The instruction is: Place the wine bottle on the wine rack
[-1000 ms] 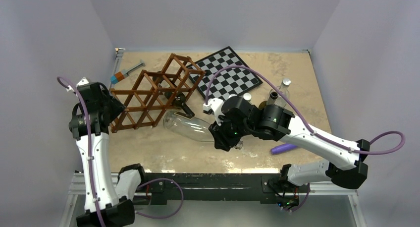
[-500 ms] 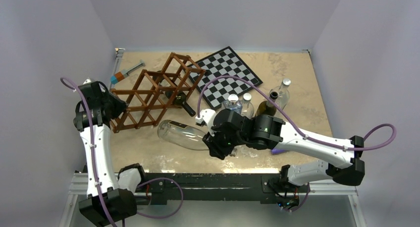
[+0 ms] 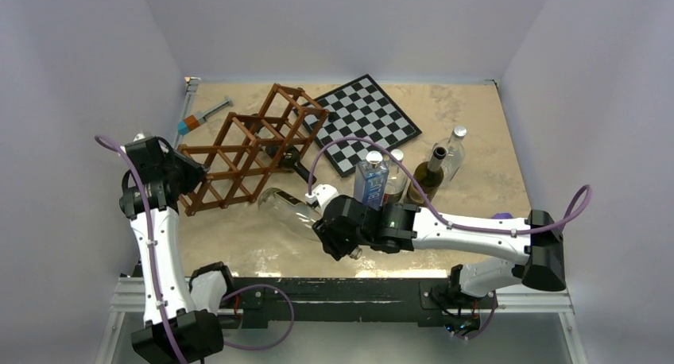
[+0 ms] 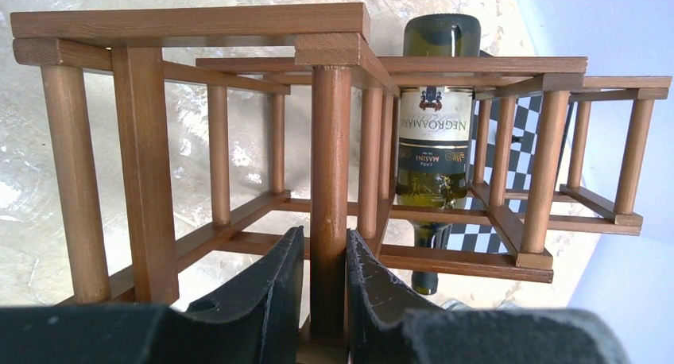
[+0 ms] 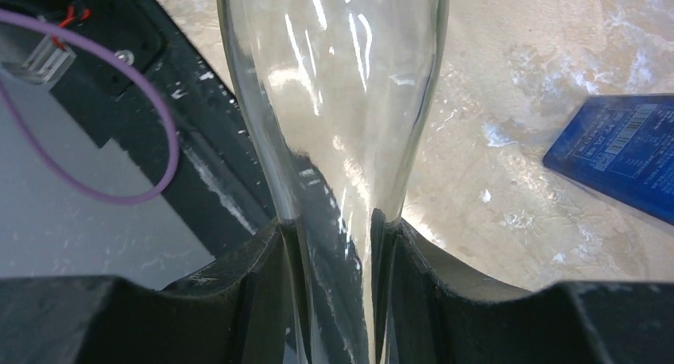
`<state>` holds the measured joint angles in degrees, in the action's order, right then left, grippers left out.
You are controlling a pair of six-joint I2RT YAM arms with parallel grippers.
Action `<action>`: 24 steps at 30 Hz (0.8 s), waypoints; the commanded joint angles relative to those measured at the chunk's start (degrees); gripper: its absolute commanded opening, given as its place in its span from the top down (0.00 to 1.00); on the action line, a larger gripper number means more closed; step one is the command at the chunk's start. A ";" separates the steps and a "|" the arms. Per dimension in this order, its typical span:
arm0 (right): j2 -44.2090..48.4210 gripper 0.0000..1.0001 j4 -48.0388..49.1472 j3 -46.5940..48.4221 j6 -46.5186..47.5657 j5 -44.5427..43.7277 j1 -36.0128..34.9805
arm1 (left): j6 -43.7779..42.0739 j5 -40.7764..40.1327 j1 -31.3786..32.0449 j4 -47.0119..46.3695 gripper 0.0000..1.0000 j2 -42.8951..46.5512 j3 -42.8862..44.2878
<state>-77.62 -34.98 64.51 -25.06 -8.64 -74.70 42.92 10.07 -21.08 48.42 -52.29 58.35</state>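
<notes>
I had the right gripper [image 5: 338,241] clamped on the neck of the clear wine bottle [image 3: 283,207], held just in front of the wine rack [image 3: 246,145]. Its long axis slanted from the neck at the gripper to the base, which pointed away and left toward the rack. My left gripper [image 4: 326,249] pinched one round bar of the rack, where a green bottle [image 4: 433,141] lay in a cell

My fingers [image 4: 270,300] pinch an upright bar of the wine rack [image 4: 330,141]; a green labelled bottle [image 4: 433,149] lies in a cell.
</notes>
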 commanded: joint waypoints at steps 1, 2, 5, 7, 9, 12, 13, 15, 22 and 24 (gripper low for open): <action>1.35 1.00 21.57 -0.71 -0.62 -7.56 -0.82 | 2.38 3.70 -0.01 -1.55 1.00 0.62 -1.77; 0.89 1.00 23.08 -1.56 -0.31 -8.23 -0.88 | 2.69 3.80 -0.03 -1.57 1.00 0.66 -2.10; -0.05 1.00 28.10 -4.01 0.99 -9.43 -1.21 | 3.25 4.28 -0.01 -1.46 1.00 0.78 -2.30; -1.03 1.00 30.73 -4.78 1.57 -10.07 -1.52 | 3.35 4.31 -0.01 -1.00 1.00 0.79 -1.99; -2.22 1.00 33.04 -5.14 2.02 -10.99 -2.05 | 3.59 4.78 -0.01 -0.84 1.00 0.97 -1.99; -4.55 1.00 36.92 -5.13 2.82 -12.36 -2.87 | 3.51 5.37 -0.01 -0.13 1.00 1.28 -1.92; -5.04 1.00 38.61 -5.36 3.26 -12.66 -3.10 | 3.31 5.44 -0.01 0.26 1.00 1.37 -1.81; -6.51 1.00 40.56 -4.98 3.69 -13.26 -3.42 | 3.23 5.17 -0.01 0.97 1.00 1.64 -1.85; -10.20 1.00 43.08 -3.30 2.60 -18.50 -3.79 | 3.13 3.55 -0.01 2.46 1.00 2.50 -1.83; -10.72 1.00 44.07 -3.62 2.56 -19.46 -3.83 | 3.06 3.57 -0.01 2.79 1.00 2.27 -1.48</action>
<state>-90.50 -7.25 56.93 -22.65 -20.05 -78.43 45.95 11.86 -21.23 48.73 -50.30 56.95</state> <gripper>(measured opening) 0.451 0.276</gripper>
